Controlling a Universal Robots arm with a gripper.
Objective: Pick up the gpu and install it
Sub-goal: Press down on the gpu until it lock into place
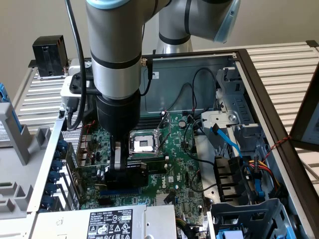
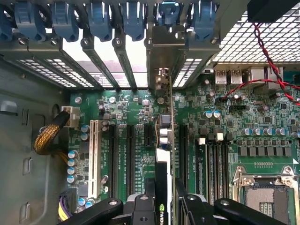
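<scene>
jaws are clamped on the gpu [image 2: 165, 140], gripper [image 2: 164, 206] pinching its top edge. in the wrist view you can see the card standing on edge over the motherboard [image 2: 262, 140], bracket at 12 o'clock by the rear slot covers. you're at the seating step, i'd say; it wants a straight, even press. nvidia logo on the card.

The robot arm [image 1: 117, 59] reaches down into an open computer case [image 1: 279, 124], its gripper [image 1: 121, 172] low over the green motherboard [image 1: 174, 159], just beside the empty processor socket [image 1: 144, 143]. A power supply [image 1: 112, 221] sits nearby.
</scene>
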